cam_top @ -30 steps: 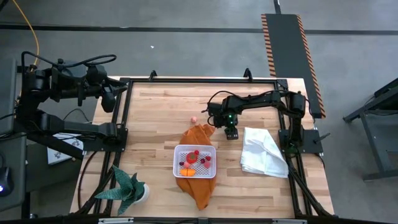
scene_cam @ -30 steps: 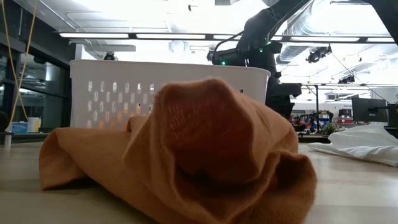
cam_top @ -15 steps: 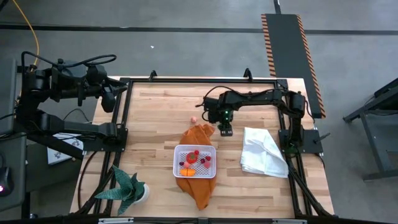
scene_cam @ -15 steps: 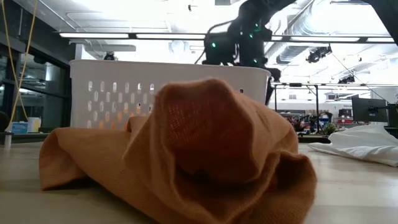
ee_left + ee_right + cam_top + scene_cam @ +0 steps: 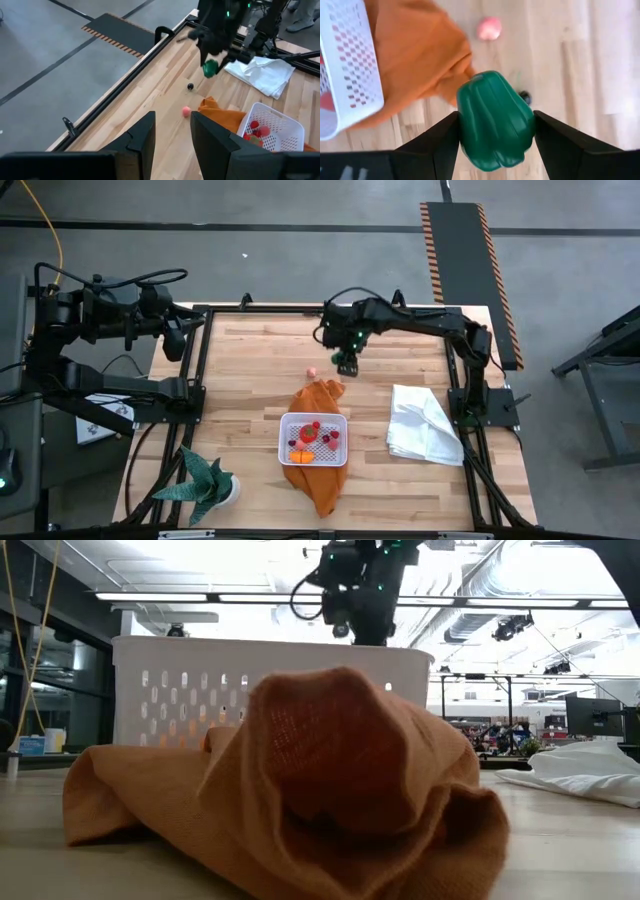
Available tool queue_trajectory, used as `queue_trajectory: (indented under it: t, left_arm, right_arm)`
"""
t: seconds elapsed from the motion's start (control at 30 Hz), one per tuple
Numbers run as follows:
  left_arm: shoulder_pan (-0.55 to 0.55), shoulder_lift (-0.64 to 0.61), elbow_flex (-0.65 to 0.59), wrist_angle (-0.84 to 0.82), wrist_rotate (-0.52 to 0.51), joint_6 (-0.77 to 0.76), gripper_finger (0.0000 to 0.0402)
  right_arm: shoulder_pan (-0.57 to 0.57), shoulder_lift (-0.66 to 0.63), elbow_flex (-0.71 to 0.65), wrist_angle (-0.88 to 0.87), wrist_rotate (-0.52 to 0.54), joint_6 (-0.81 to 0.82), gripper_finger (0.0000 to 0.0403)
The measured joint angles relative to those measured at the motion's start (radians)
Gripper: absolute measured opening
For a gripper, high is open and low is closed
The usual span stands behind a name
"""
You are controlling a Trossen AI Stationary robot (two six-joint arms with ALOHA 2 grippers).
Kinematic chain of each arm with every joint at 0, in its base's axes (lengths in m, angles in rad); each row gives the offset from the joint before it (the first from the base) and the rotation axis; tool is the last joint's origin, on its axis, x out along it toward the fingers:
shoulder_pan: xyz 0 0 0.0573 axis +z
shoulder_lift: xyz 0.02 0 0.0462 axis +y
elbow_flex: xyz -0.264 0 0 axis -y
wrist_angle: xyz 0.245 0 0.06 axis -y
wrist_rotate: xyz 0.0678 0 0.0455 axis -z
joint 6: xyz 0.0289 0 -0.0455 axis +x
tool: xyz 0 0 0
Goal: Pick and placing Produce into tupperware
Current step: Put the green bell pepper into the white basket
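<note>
My right gripper (image 5: 345, 361) hangs high over the table's far middle, shut on a green toy pepper (image 5: 495, 117), which also shows in the left wrist view (image 5: 210, 68). The white tupperware (image 5: 314, 439) rests on an orange cloth (image 5: 318, 402) and holds red and orange produce. A pink piece (image 5: 312, 372) and a small dark ball (image 5: 190, 86) lie on the bare wood beyond the cloth. My left gripper (image 5: 172, 137) waits open off the table's far left corner, holding nothing. My right gripper pinches the green pepper by two opposite sides (image 5: 465, 125) between its two fingers. The fingers come from above, pointing steeply down. The pepper hangs between them, lifted well clear of the table, above the dark ball and the cloth's far edge.
A crumpled white cloth (image 5: 424, 423) lies at the right. A green spiky potted plant (image 5: 208, 485) stands at the near left corner. Black frame rails (image 5: 200, 360) run along the table's sides. Bare wood stretches across the far left half.
My right gripper has risen a good way and gone toward the table's far edge and somewhat to the left, away from the white cloth, tipping a little as it went. In the low view it has climbed to the picture's top. Its jaws have kept their width.
</note>
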Motion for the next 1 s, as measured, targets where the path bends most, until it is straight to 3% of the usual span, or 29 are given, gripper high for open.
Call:
queue_trajectory:
  t: [1.0]
  left_arm:
    - [0.0,0.0,0.0,0.009,-0.007,0.022,0.0111]
  right_arm:
    - [-0.124,-0.001,0.5,-0.213,-0.009,0.062,0.0216]
